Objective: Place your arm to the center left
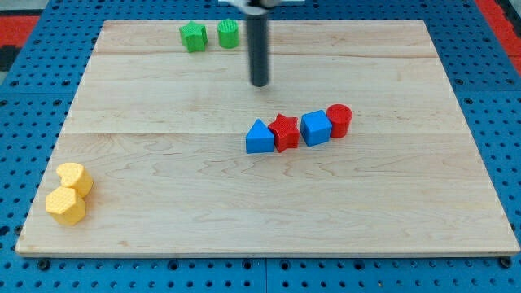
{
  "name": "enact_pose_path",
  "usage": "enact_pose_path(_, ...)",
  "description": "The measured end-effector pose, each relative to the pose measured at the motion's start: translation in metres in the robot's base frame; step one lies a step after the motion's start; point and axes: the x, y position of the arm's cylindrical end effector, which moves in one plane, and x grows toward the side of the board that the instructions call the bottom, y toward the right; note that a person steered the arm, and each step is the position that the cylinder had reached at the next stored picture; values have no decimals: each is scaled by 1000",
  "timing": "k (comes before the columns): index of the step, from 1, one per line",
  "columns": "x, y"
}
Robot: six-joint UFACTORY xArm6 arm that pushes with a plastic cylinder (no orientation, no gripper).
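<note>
No readable text anywhere (blocks, board and rod all unmarked).

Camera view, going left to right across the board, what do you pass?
Yellow blocks → green star-like block → green cylinder → my tip → blue triangular block → red star → blue cube → red cylinder.

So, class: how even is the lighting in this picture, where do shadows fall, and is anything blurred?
Camera view: lighting is soft and even over the wooden board, with no glare; the blue triangular block and yellow blocks cast only faint, short shadows; the blocks look sharp, while the rod is slightly soft above my tip, and its top is cut off by the view's top edge.
</note>
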Motion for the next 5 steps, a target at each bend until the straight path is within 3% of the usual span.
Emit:
enact_pose_path(2,3,-2)
enact_pose_path(3,31,-75)
enact_pose_path(4,23,-202)
enact_pose_path(5,13,-260)
